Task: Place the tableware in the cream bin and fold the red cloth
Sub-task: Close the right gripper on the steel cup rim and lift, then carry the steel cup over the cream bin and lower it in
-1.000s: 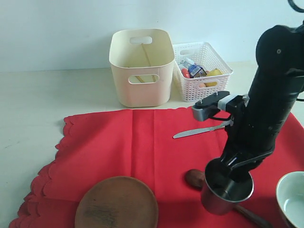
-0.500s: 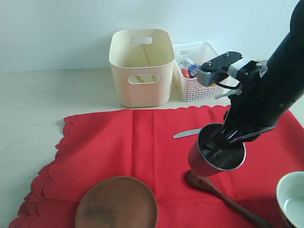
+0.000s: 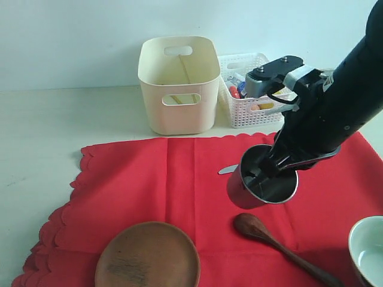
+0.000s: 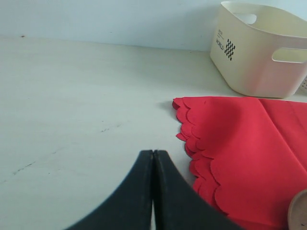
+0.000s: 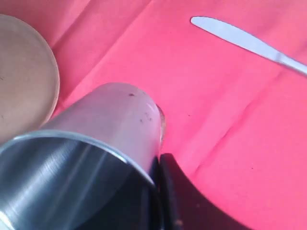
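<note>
**Steel cup lifted above the red cloth, pinched at its rim**

On the near edge of the red cloth (image 3: 155, 179) lies the round wooden plate (image 3: 147, 256). The pale bowl (image 3: 368, 248) sits at the cloth's near right corner, cut off by the frame. The dark wooden spoon (image 3: 272, 238) lies on the cloth between them.

My right arm slants down from the right over the cloth, wrist bent inward. My right jaws are clamped on the rim of the steel cup (image 3: 261, 179), one side inside the wall and one outside. The cup hangs clear of the cloth, tipped so its mouth faces forward. Behind it on the cloth lies the silver knife (image 5: 240, 40), mostly hidden by the cup in the exterior view.

My left jaws are pressed together, holding nothing, well above the desk (image 4: 72, 96) to the left of the cloth, outside the exterior view.

Beyond the cloth's far edge stands the cream bin (image 3: 178, 84), upright, with light chopsticks (image 3: 186, 72) leaning inside. The white lattice basket (image 3: 239, 113) stands past the same edge, further right.
</note>
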`<state>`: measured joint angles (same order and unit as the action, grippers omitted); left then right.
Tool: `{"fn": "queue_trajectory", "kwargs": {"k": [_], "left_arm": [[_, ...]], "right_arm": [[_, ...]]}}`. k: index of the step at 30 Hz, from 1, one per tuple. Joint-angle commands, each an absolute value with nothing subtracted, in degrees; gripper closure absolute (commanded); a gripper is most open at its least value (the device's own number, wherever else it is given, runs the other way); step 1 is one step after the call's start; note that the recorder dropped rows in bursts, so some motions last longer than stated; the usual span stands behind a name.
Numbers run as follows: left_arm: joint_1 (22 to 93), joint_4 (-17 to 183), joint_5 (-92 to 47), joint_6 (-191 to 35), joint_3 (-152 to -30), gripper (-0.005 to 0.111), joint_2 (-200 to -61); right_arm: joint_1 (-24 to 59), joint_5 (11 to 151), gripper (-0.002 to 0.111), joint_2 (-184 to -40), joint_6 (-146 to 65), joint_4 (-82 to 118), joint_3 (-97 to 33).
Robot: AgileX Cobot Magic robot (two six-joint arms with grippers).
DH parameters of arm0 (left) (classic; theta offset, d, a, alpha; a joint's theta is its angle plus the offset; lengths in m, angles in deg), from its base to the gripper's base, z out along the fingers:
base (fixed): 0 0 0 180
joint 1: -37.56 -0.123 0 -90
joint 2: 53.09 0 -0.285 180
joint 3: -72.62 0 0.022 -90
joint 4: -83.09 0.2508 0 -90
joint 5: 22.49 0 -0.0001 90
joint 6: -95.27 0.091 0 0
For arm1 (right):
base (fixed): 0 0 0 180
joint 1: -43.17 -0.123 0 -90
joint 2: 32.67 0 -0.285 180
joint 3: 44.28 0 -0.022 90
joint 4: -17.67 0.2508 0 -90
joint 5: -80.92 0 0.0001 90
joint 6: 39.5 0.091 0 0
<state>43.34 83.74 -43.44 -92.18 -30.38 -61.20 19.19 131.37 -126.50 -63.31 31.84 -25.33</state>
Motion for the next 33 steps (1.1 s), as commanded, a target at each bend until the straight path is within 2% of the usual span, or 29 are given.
{"fn": "queue_trajectory", "kwargs": {"k": [1,6,33], "left_arm": [[43.2,83.8,-43.0,-92.3,-30.2,0.107,-60.9],[43.2,83.8,-43.0,-92.3,-30.2,0.107,-60.9],[43.2,83.8,-43.0,-92.3,-30.2,0.107,-60.9]], "right_arm": [[19.2,129.4,0.108,-125.9,-63.4,32.7,-25.9],[19.2,120.8,0.108,-126.1,-63.2,34.3,-27.8],[23.1,125.3,0.108,-154.7,-65.9,38.9,-70.2]]}}
